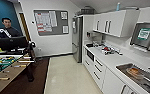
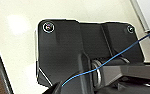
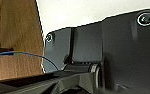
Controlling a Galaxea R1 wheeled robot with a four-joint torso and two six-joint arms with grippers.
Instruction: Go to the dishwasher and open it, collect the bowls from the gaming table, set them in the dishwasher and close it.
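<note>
The robot faced the long white kitchen counter [image 1: 111,61], presumably seeking the dishwasher; whether either arm's fingers stood open, I couldn't tell.

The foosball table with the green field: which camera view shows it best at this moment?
The head view. There the foosball table stands at the left edge, its green field, rods and wooden rim plain to see. The right wrist view catches a brown wooden surface that may be its side; I cannot tell. The left wrist view gives pale floor.
</note>
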